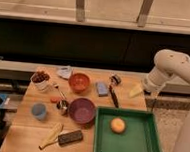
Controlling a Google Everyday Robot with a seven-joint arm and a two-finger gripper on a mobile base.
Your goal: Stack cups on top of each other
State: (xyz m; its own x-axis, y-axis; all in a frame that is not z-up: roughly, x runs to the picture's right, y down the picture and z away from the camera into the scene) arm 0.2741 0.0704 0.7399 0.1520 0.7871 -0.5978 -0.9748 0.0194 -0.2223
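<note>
Your gripper hangs by the bench's right edge; you cannot tell whether it's apart or together. Silver cup and light blue cup stand near each other, unstacked.

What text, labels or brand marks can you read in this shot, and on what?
None readable.
The silver cup and blue cup: no marks show.
The green tray and the dark block at the front of the table: no legible print.
The gripper, at the table's right edge: no label shows.
</note>
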